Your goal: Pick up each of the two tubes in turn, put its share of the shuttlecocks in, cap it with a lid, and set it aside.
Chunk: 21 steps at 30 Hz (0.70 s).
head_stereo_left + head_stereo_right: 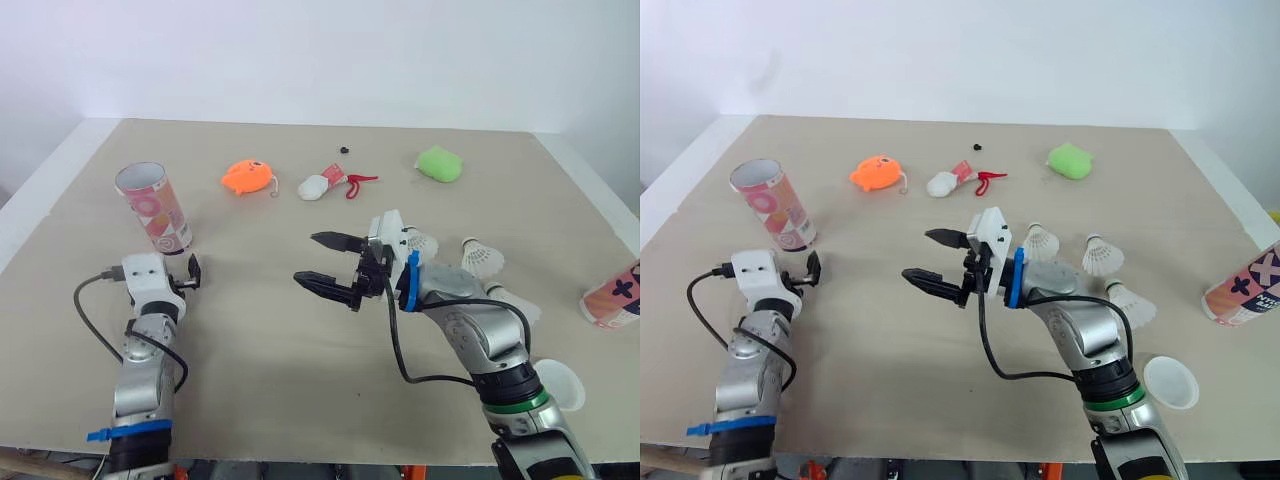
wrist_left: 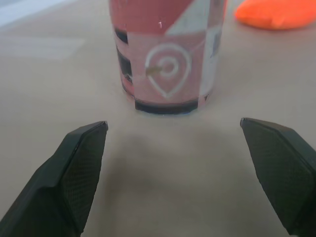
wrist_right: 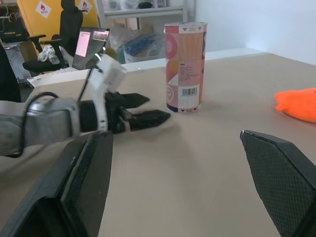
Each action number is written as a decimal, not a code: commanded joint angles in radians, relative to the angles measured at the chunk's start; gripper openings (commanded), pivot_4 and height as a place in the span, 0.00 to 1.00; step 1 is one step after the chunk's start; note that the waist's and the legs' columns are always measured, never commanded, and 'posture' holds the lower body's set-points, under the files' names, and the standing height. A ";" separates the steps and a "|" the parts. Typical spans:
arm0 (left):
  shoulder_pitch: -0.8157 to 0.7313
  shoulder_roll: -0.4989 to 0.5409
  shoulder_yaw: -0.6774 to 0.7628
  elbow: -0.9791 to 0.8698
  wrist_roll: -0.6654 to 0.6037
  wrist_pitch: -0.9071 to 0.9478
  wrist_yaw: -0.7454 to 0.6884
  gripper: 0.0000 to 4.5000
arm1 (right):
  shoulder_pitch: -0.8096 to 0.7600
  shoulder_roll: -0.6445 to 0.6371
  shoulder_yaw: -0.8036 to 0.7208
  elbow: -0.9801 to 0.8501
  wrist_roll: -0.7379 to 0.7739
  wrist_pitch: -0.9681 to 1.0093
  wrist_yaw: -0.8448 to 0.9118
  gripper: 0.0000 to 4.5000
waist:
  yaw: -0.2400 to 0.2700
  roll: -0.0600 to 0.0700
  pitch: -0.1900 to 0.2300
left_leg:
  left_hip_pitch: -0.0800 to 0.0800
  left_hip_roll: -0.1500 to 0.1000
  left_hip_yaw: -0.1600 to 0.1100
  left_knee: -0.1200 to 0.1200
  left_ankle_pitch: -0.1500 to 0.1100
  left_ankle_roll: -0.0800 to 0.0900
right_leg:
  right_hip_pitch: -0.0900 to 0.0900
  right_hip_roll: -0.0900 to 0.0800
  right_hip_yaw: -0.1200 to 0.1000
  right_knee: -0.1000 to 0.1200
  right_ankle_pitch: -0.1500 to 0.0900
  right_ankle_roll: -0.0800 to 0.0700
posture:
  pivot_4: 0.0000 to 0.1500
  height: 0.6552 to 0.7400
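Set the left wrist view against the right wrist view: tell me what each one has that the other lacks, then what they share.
Left wrist view: the pin-shaped mark on the upright tube, seen close up on its lower wall. Right wrist view: the tube's open rim and barcode, the open right end effector, plus a laptop and chair beyond the table. Shared: the tube, the orange toy, the table and the open left end effector facing the tube.

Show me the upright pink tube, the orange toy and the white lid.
upright pink tube [image 1: 155, 210], left eye view, its printed side.
orange toy [image 1: 246, 177], left eye view, centre of its body.
white lid [image 1: 1171, 382], right eye view, centre of the disc.
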 commanded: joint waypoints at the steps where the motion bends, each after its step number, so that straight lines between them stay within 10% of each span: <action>1: -0.114 0.047 0.027 0.197 -0.017 -0.093 -0.023 1.00 | -0.005 0.006 -0.031 -0.041 0.005 -0.001 -0.002 0.98 | 0.002 0.000 0.000 | 0.000 -0.001 0.000 0.000 0.000 0.000 | 0.000 -0.001 0.000 0.000 0.000 0.000 | 1.00 1.00; 21: -0.395 0.101 0.013 0.696 -0.027 -0.313 -0.078 0.91 | 0.016 0.058 -0.047 -0.066 -0.021 0.004 -0.092 1.00 | 0.001 -0.001 -0.001 | 0.000 -0.001 0.000 0.000 0.002 -0.002 | 0.001 -0.002 -0.003 0.001 0.001 0.001 | 1.00 1.00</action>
